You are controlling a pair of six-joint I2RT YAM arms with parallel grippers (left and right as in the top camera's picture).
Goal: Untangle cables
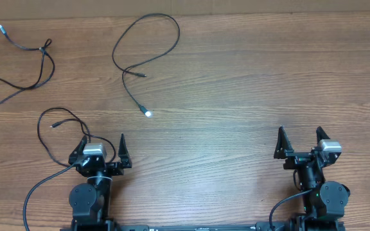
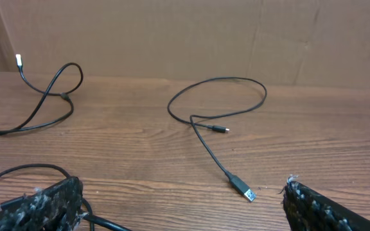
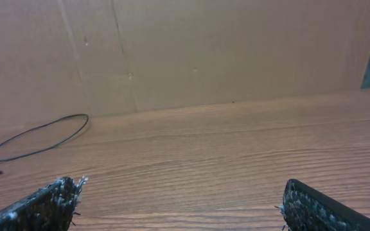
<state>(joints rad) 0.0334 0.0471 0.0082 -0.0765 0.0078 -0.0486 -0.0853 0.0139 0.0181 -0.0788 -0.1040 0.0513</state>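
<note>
Three thin black cables lie apart on the wooden table. One cable [image 1: 44, 49] [image 2: 63, 95] crosses itself at the far left. A looped cable [image 1: 133, 93] [image 2: 211, 151] lies in the middle, and its USB plug [image 1: 148, 113] [image 2: 243, 187] points towards my left arm. The loop's far edge [image 3: 86, 118] shows in the right wrist view. A third cable [image 1: 60, 110] curls beside my left arm. My left gripper [image 1: 103, 138] [image 2: 182, 196] is open and empty, short of the USB plug. My right gripper [image 1: 300, 131] [image 3: 182, 196] is open over bare wood.
A brown cardboard wall [image 2: 236, 32] [image 3: 204, 51] stands along the table's far edge. A black wire trails from the left gripper, and one cable passes under the left finger [image 2: 44, 205].
</note>
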